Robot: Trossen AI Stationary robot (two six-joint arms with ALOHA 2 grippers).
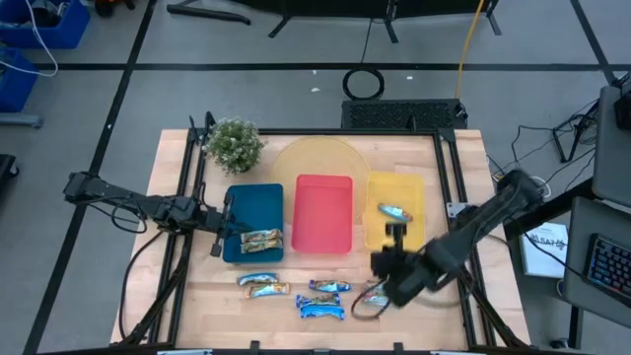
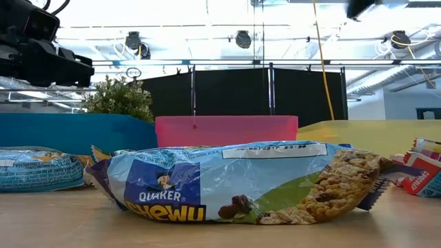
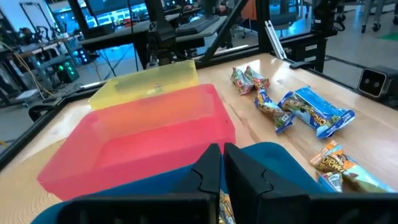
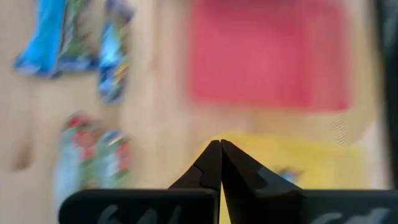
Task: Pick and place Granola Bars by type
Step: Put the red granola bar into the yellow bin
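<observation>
Left claw [image 1: 219, 223] hovers at the blue tray's [image 1: 254, 195] outer edge, fingers pressed together, holding nothing. Two tan-gold bars lie inside that tray. Right claw [image 1: 393, 233], also closed and empty, hangs over the yellow tray [image 1: 409, 187], beside the silvery-teal bar [image 1: 394, 211] there. Red tray [image 1: 323, 211] sits between. Loose bars [image 1: 322, 299] wait on the surface [image 1: 424, 320] before the trays.

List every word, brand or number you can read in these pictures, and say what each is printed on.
"QUAKER": on the blue granola bar nearest the low camera.
"Chewy": below it on the same wrapper, its lower edge cut off.
White strip on top of that wrapper: a printed code, too small to read.
Red-and-white wrapper at the right edge: lettering too small to read.
Other views: wrapper print too blurred to read, except "Chewy" on wrappers in the left wrist view.
</observation>
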